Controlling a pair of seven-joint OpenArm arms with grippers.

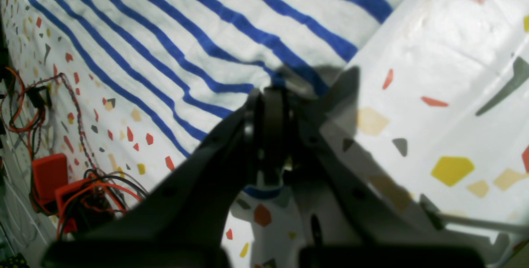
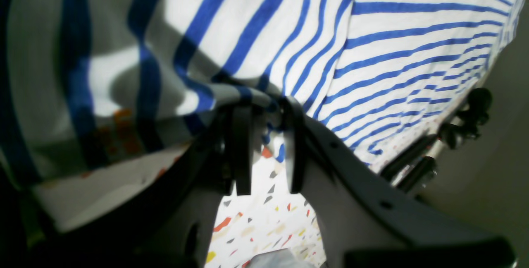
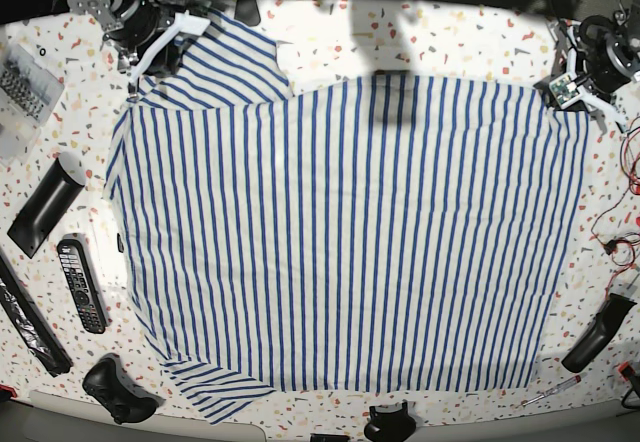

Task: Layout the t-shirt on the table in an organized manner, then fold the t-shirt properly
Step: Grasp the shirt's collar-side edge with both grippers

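The t-shirt (image 3: 350,232) lies spread wide and mostly flat across the middle of the surface (image 3: 420,37), its thin blue stripes running from the far side toward the near edge in the base view. One short sleeve reaches the far left corner, the other lies at the near left edge, and the straight hem runs down the right side.

At the far right corner of the cloth, the left claw (image 1: 275,94) is clenched on the t-shirt: in the left wrist view its black fingers (image 1: 264,135) meet with a bit of striped fabric pinched at their tips, well above the speckled surface.

At the far left sleeve, the right claw (image 2: 266,111) is around a fold of the t-shirt. In the right wrist view the cloth bunches at the fingertips and drapes away from them, lifted off the surface, but a gap shows between the two fingers lower down, so I cannot tell whether the hold is firm.

Around the shirt, along the left edge, lie a remote control (image 3: 80,285), a flat black bar (image 3: 42,212) and a game controller (image 3: 118,387). A screwdriver (image 3: 548,393) lies near the right front corner, with red wires (image 3: 615,232) at the right edge.
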